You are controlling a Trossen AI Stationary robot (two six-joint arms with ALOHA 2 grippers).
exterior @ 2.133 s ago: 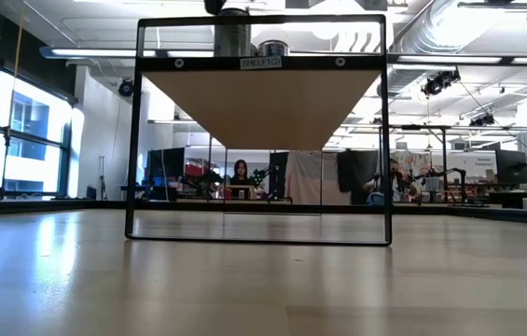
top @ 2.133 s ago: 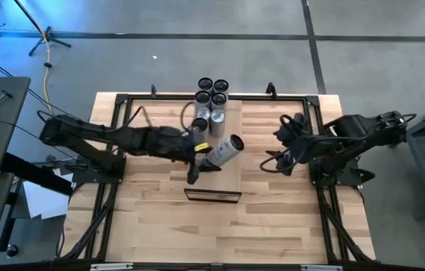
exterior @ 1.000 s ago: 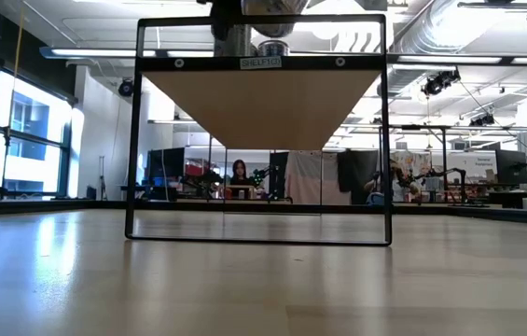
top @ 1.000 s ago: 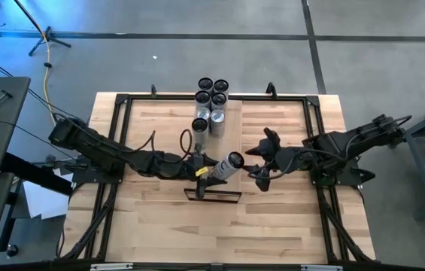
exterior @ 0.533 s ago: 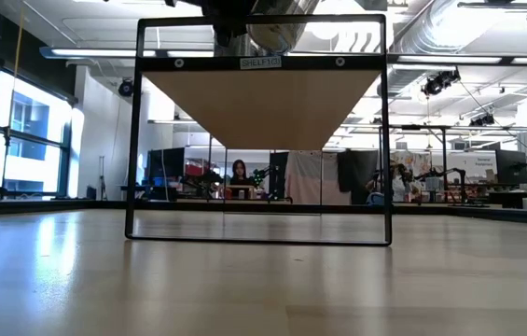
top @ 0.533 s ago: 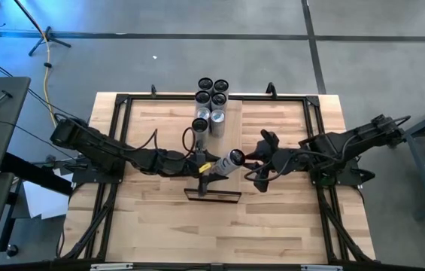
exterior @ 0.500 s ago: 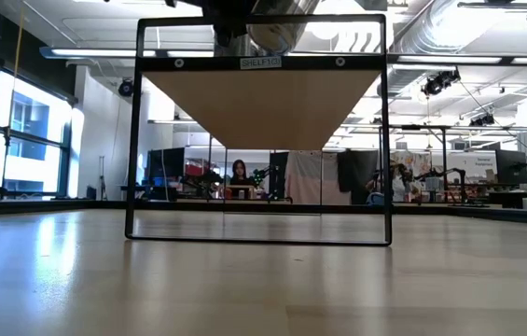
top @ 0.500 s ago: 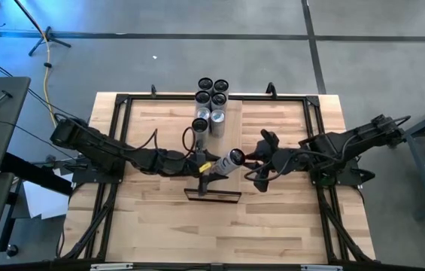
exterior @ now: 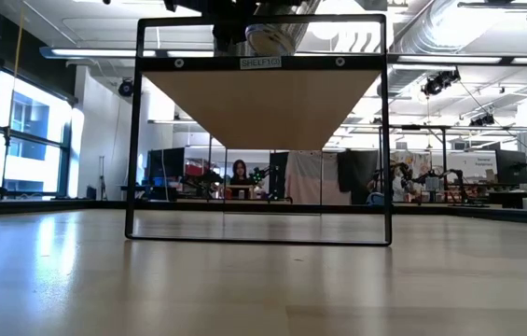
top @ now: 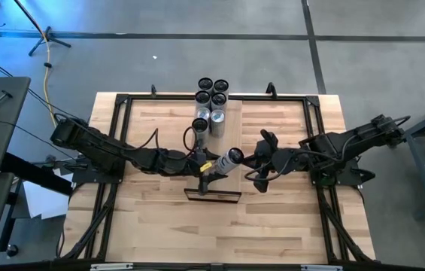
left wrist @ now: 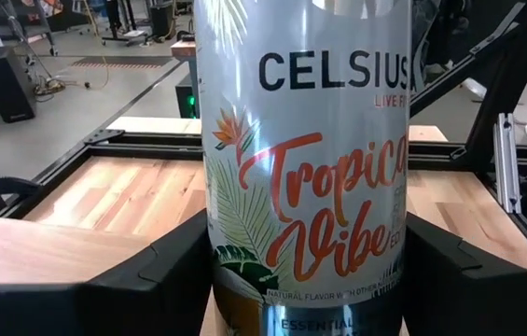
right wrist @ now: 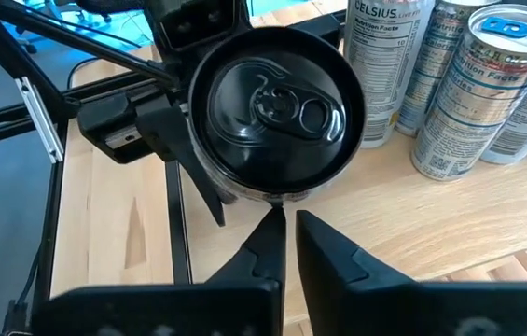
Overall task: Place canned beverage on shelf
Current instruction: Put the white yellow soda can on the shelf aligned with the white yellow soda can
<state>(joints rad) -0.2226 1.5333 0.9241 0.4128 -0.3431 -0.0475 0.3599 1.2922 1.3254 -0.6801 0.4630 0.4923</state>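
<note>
A silver Celsius can [top: 231, 159] with a black top [right wrist: 277, 110] is tilted above the near half of the pale wooden shelf [top: 231, 135]. Its top points toward the table's right. My left gripper [top: 212, 167] reaches in from the left and is shut on the can [left wrist: 305, 187]. My right gripper [right wrist: 289, 224] comes from the right, slanting down. It is shut with nothing between its fingers, and its tips stand just under the can's top rim. In the low view the can [exterior: 268, 39] shows above the shelf's board [exterior: 263, 103]. My left gripper pinches the can's lower half [left wrist: 221, 271] between its two fingers, one on each side of the round wall. The fingers come about level from the table's left and lie across the can. The can is tilted, top toward the right; whether its base rests on the shelf I cannot tell. My right gripper has its shut fingertips [right wrist: 272, 229] at the can's wall just below the top rim [right wrist: 277, 196]; whether they touch it I cannot tell.
Several more cans [top: 212, 98] stand upright in a cluster on the shelf's far end; the nearest [right wrist: 384, 65] [right wrist: 482, 89] are close behind the held can. A black frame [top: 212, 196] closes the shelf's near end. Black rails [top: 122, 150] run along the table's sides.
The can in my left gripper has tipped more upright: from above it shows shorter than a second ago. In the low view its lower end has sunk a little toward the shelf. My right gripper has moved left to the can and shut.
</note>
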